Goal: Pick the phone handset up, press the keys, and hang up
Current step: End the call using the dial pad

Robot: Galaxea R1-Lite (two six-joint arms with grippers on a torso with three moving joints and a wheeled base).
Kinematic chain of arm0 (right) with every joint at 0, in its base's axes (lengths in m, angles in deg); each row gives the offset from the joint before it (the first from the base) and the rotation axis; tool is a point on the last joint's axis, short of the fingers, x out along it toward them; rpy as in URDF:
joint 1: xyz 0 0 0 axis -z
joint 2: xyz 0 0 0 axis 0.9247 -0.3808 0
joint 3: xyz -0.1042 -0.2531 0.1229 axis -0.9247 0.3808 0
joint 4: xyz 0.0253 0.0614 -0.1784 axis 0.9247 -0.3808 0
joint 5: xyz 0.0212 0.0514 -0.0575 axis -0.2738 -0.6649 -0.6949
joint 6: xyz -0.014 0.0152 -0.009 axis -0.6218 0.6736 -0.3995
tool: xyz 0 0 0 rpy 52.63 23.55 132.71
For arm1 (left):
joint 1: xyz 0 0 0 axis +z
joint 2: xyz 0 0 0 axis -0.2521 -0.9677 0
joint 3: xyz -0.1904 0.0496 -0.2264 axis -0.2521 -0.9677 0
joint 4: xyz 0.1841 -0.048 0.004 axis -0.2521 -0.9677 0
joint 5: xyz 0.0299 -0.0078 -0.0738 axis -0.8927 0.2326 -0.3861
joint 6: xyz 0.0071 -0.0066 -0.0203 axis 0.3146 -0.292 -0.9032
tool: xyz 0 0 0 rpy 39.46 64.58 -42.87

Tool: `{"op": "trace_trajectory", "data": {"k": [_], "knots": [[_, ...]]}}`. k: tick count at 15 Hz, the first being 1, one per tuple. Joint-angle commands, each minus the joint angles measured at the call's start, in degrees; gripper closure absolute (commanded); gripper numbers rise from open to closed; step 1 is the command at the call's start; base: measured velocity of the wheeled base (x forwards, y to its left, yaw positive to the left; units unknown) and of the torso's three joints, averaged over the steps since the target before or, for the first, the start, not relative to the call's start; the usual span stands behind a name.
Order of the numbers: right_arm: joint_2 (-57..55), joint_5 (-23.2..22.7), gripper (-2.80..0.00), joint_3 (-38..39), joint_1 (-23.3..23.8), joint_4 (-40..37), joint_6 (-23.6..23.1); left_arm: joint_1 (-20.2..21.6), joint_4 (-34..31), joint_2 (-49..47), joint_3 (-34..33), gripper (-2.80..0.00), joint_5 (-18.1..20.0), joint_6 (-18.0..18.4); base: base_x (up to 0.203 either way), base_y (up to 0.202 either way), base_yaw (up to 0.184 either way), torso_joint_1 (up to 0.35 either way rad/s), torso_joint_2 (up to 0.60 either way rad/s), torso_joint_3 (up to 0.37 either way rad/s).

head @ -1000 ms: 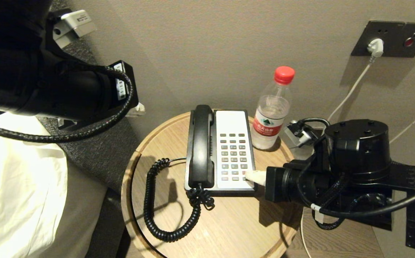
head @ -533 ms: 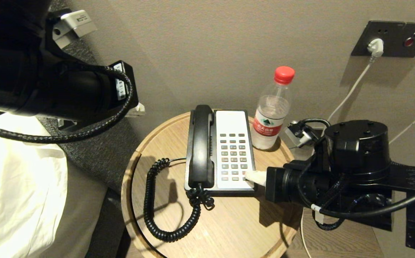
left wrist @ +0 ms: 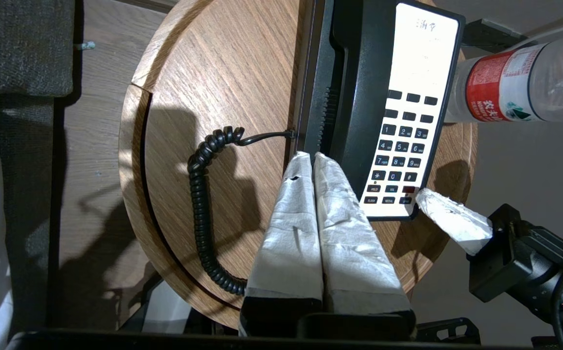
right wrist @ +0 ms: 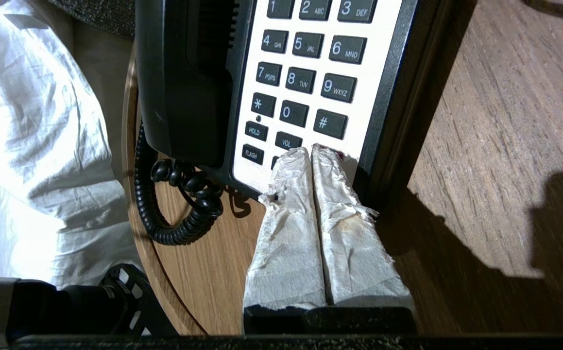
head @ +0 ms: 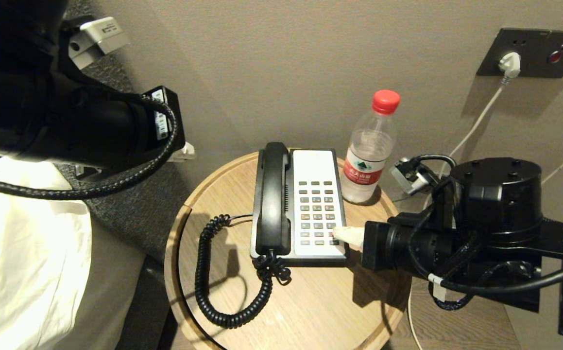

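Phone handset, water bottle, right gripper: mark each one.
phone handset (head: 272,194): head view, middle of its grip.
water bottle (head: 366,167): head view, red label.
right gripper (right wrist: 310,150): right wrist view, between its wrapped fingertips.

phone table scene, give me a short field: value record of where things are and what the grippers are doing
phone handset: lying in its cradle on the phone base, not lifted
coiled cord: looped on the round wooden table, running to the handset's near end
right gripper: shut, tips at the bottom row of keys, by the base's near right corner
left gripper: shut, holding nothing, raised off to the table's left, pointing towards the handset
water bottle: upright beside the base's far right corner
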Motion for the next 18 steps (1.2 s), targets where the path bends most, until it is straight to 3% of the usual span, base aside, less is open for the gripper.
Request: {"op": "trace_trajectory", "data": {"k": [1,18], "knots": [[0.71,-0.06,0.0,-0.15,-0.63,-0.04,0.27,0.01,-0.42,0.1,-0.14,0.0,-0.12,-0.23,0.0,0.0,0.0,0.0,0.0,0.0],[-1.83,0.33,0.0,0.91,-0.63,-0.21,0.53,0.01,-0.08,0.45,-1.09,0.0,0.32,-0.58,0.0,0.0,0.0,0.0,0.0,0.0]]}}
